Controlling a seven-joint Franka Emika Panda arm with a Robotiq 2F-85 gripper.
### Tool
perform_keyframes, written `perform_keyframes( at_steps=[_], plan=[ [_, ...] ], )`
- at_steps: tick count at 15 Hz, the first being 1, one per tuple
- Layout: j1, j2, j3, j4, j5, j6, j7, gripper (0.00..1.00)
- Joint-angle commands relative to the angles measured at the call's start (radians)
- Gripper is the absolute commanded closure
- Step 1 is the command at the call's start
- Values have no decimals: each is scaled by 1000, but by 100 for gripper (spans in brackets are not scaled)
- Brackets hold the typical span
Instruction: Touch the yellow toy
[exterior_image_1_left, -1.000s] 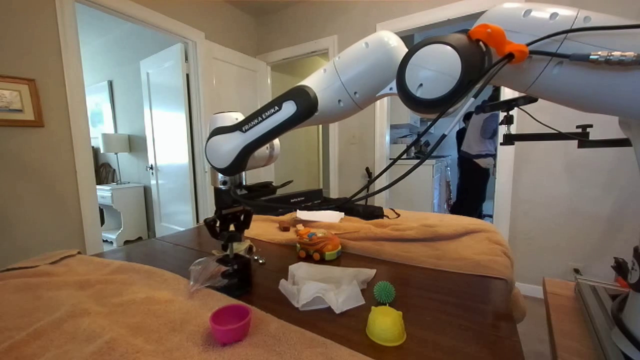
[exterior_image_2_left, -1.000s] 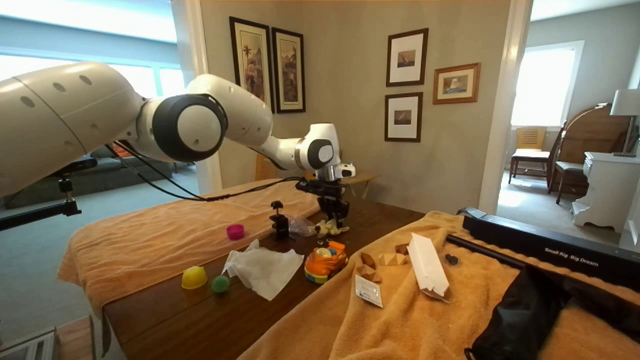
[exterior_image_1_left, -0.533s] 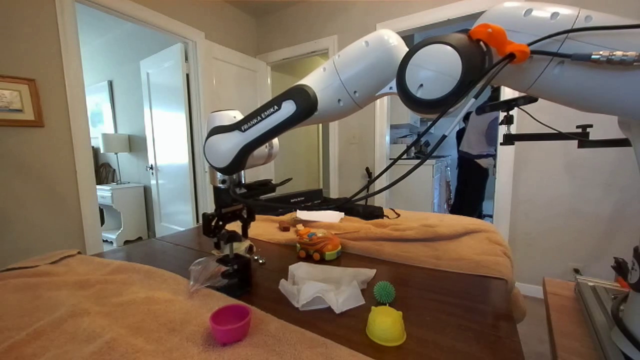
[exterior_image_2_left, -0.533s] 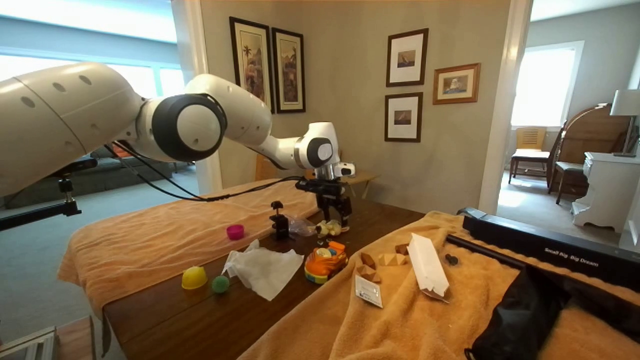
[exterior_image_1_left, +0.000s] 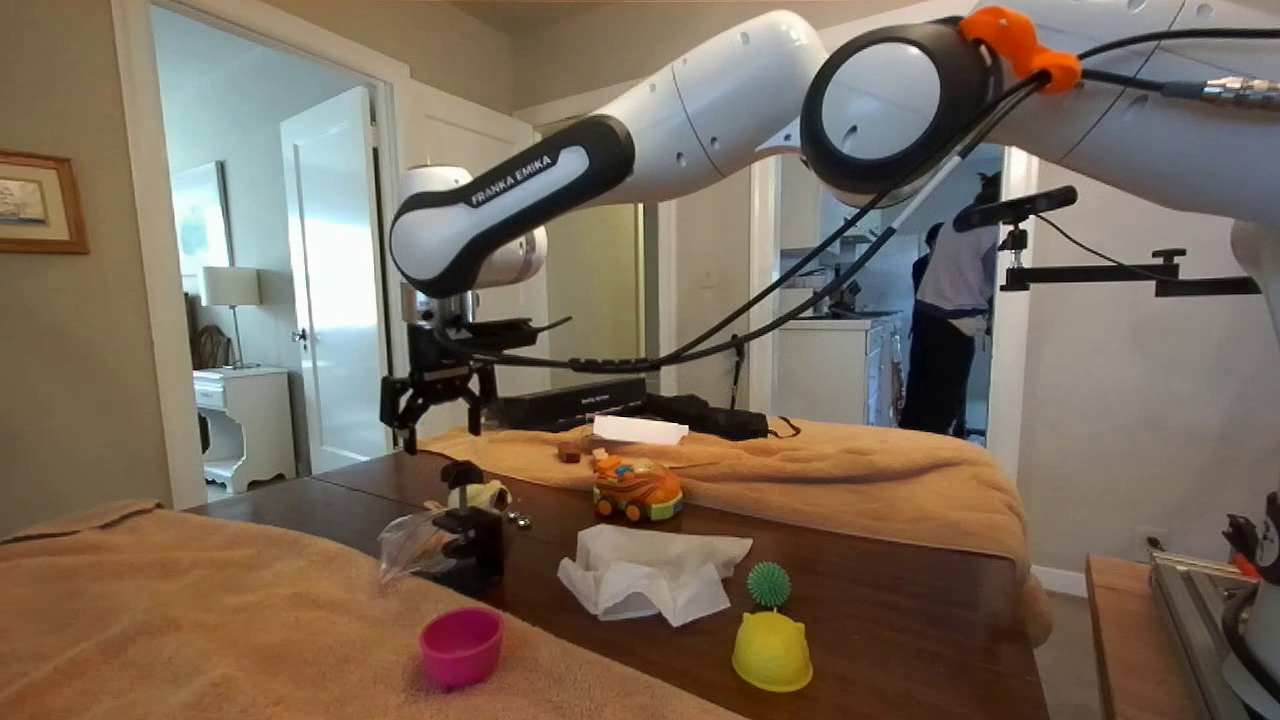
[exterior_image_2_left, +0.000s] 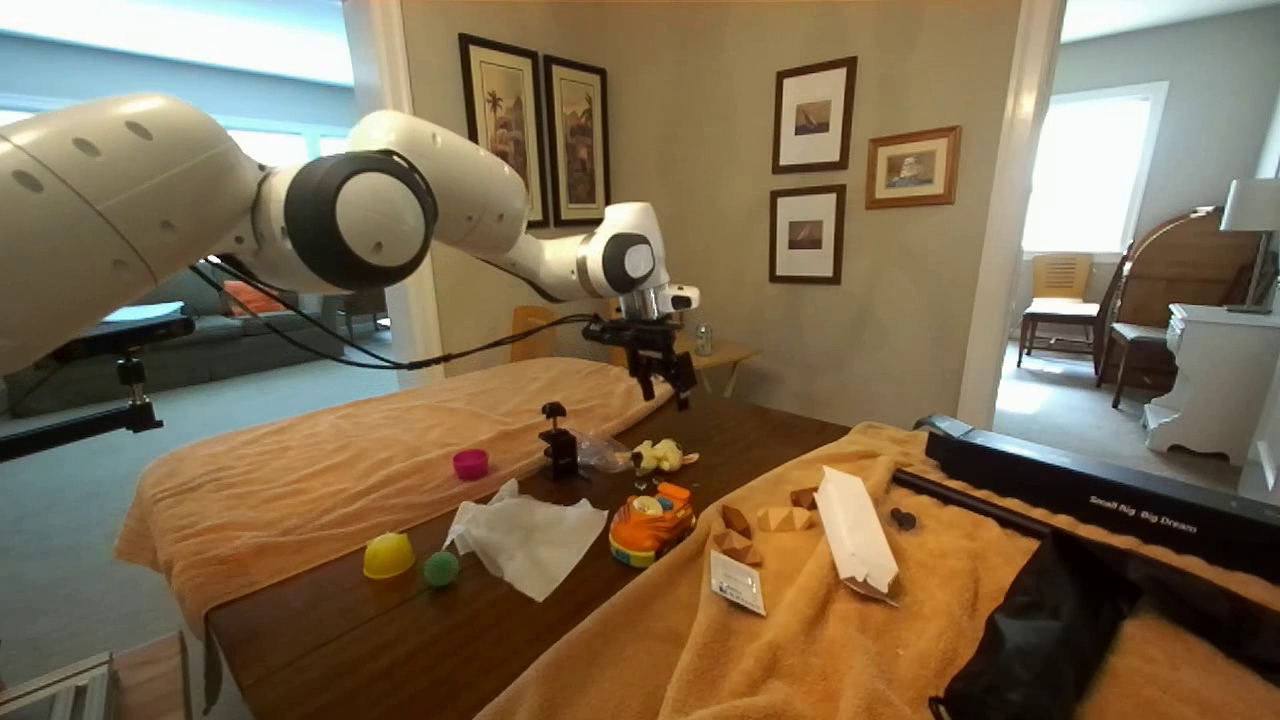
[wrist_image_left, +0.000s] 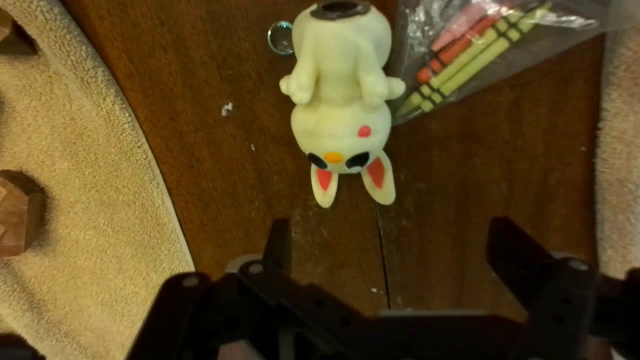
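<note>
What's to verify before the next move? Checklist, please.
1. Target unambiguous: cannot tell; pale yellow rabbit toy and yellow dome could both fit.
2. Jaws open: ok, nothing between them.
3. Jaws down at rabbit toy: not ok, above it in both exterior views.
4. Jaws clear of black clamp: ok, apart in both exterior views.
5. Crayon bag clear of rabbit toy: cannot tell, very close.

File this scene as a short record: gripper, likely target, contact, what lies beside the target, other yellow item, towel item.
gripper: the gripper is open, holding nothing
likely target: pale yellow rabbit toy, lying on the table
contact: none; gripper hangs above, apart from the toy
beside target: clear bag with crayons
other yellow item: eared dome, near the green ball
on orange towel: pink cup
</note>
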Motion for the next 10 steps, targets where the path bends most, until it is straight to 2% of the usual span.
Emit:
perform_keyframes(
  at_steps=[1,10],
  plan=[
    [31,-163,-8,-131,1,-58,63,0],
    [67,-460,-11,-507,-12,-14,69,0]
  ],
)
